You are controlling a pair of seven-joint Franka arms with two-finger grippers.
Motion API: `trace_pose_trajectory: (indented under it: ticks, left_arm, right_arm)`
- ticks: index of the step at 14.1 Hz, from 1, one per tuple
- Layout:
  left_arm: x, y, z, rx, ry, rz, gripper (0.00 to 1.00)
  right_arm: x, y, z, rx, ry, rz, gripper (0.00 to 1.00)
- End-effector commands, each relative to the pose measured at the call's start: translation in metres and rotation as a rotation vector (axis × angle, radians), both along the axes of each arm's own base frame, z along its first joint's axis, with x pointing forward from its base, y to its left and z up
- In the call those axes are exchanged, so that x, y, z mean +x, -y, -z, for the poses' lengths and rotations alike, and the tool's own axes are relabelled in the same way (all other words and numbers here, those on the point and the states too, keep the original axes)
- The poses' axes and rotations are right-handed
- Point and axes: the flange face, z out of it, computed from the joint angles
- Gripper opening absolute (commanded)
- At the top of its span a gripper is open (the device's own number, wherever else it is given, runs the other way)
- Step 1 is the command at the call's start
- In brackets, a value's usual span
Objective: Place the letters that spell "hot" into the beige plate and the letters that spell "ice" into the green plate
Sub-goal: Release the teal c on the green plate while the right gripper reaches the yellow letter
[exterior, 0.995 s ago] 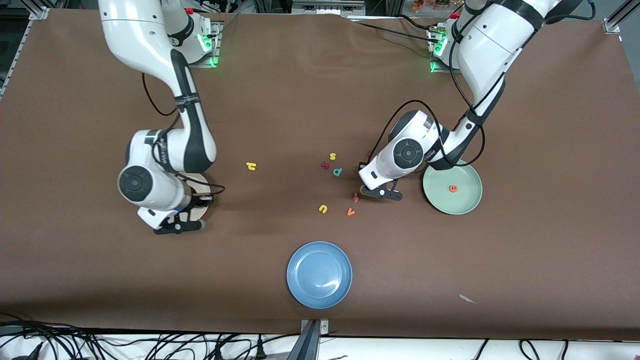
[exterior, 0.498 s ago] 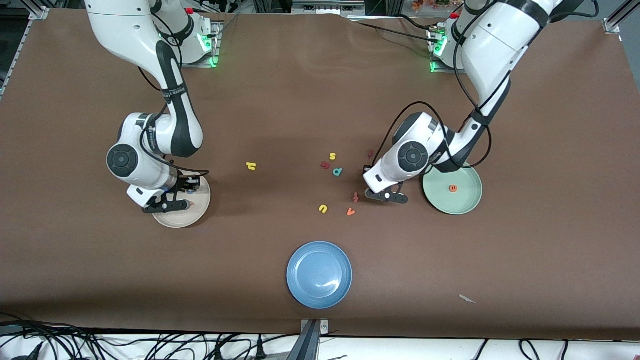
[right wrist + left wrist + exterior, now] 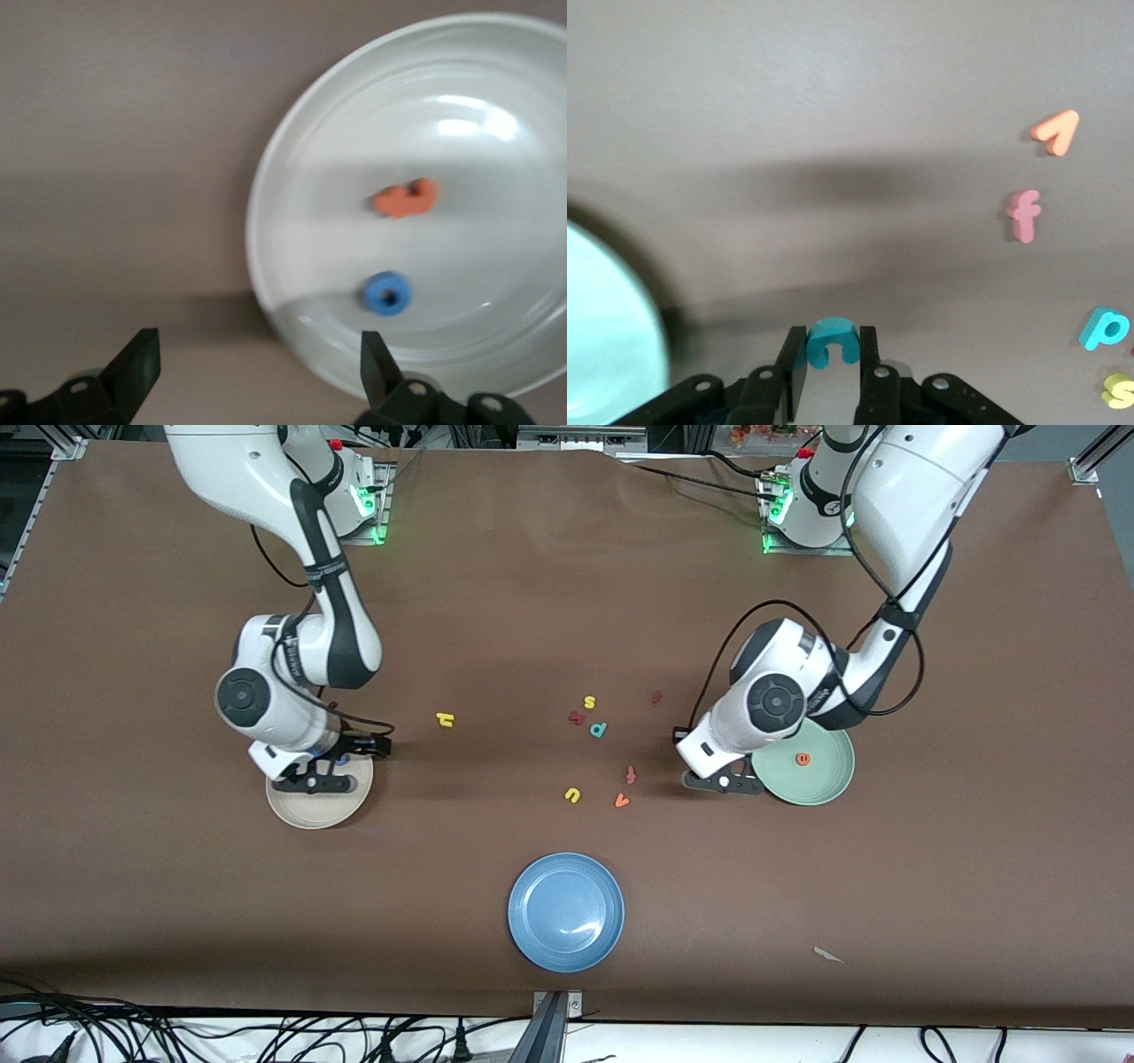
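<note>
My left gripper (image 3: pixel 722 782) (image 3: pixel 833 354) is shut on the teal c (image 3: pixel 832 340), just above the table beside the green plate (image 3: pixel 828 786) (image 3: pixel 602 336). An orange e (image 3: pixel 803 759) lies in that plate. My right gripper (image 3: pixel 319 784) (image 3: pixel 257 359) hangs open and empty over the beige plate (image 3: pixel 310 813) (image 3: pixel 310 159). The orange t (image 3: pixel 405 198) and the blue o (image 3: pixel 388 293) lie in this plate. On the table, the yellow h (image 3: pixel 446 719) lies toward the right arm's end of the loose letters, and the dark red i (image 3: pixel 656 697) lies among them.
Loose letters lie mid-table: a yellow s (image 3: pixel 589 702), a dark red letter (image 3: pixel 576 717), a teal p (image 3: pixel 599 730), a dull red f (image 3: pixel 631 774), a yellow u (image 3: pixel 572 794), an orange v (image 3: pixel 622 801). A blue plate (image 3: pixel 565 948) sits nearer the front camera.
My right gripper has opened over the beige plate. My left gripper has carried the teal c from the loose letters toward the green plate.
</note>
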Motion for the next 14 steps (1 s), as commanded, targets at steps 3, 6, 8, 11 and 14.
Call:
trace_pose_trajectory:
  ticks: [3,6,8,11,14]
  left_arm:
    - [0.031,-0.063,-0.016,0.037,0.040,0.110,0.16]
    - [0.043,-0.125,-0.006,0.019,0.027,0.200,0.16]
    - [0.040,-0.161,0.013,0.006,-0.012,0.204,0.17]
    - [0.025,-0.173,0.033,0.000,-0.059,0.205,0.17]
    - [0.011,-0.159,0.047,-0.014,-0.097,0.217,0.17]
  right_arm:
    - [-0.024,-0.055,-0.001,0.034,0.022,0.113,1.00]
    - [-0.048,-0.069,0.016,0.023,0.061,0.152,1.00]
    - [-0.065,-0.079,0.026,0.020,0.068,0.173,1.00]
    - [-0.081,-0.106,0.031,0.034,0.062,0.215,1.00]
    - [-0.087,-0.106,0.038,0.027,0.063,0.214,1.00]
